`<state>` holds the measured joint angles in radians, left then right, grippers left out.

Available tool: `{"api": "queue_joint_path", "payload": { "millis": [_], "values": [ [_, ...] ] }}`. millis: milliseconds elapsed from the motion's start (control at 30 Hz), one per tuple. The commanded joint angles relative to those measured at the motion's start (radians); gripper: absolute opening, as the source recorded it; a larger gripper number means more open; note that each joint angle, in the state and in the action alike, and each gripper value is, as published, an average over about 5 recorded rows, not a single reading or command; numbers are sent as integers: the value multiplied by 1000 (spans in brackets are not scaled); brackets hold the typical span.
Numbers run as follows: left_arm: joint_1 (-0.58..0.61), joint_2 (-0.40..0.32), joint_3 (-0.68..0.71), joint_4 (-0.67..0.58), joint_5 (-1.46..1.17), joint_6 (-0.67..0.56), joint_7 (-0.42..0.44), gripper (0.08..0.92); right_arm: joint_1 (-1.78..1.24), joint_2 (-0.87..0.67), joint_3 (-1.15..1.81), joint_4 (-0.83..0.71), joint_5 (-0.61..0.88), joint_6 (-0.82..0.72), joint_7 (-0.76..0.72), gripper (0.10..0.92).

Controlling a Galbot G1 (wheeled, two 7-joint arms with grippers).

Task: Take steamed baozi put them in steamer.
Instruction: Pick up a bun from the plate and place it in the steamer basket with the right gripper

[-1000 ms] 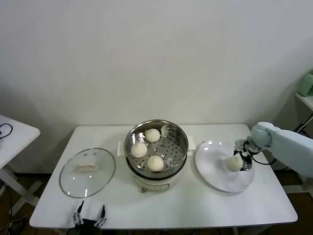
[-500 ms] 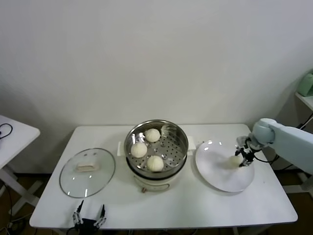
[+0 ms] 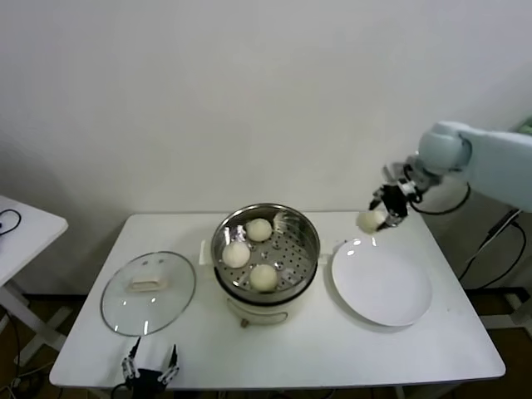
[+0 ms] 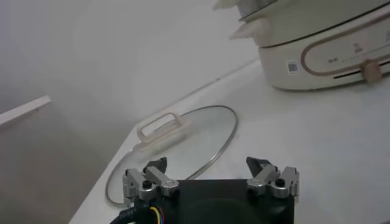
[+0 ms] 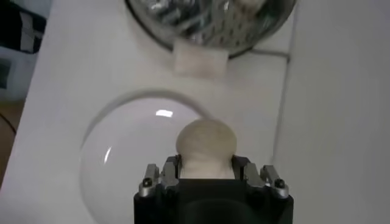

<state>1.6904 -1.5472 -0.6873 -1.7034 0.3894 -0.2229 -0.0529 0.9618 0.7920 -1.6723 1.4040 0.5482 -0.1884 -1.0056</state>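
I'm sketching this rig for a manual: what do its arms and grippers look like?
The right arm has a smooth pale blue-white shell with a rounded joint and a black cable. The right gripper and left gripper are black blocks with silver metal fingers; coloured wires show beside the left.

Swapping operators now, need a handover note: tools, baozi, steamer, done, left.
Right tool: shut on the last baozi, lifted above the far edge of the plate, which has nothing else on it.
Left tool: open, parked at the table's near edge by the glass lid.
Done: three baozi sit in the steamer.
Left: carry the held baozi over, set it on the tray.
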Motion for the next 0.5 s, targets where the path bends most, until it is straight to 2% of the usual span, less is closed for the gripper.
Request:
{"api": "queue_joint_path", "payload": {
  "millis": [33,233,500],
  "values": [
    [-3,-1,0,1,1,1,0,823,155,176,18,168,227,-126,64,568],
    [-9,-2,-1,1,-1,4,2,823,-57,216,89,169,105,-167,124,568],
    [-7,0,-9,3,-4,4,2,823,-286,245,143,40,-87,-170,153,572]
  ]
}}
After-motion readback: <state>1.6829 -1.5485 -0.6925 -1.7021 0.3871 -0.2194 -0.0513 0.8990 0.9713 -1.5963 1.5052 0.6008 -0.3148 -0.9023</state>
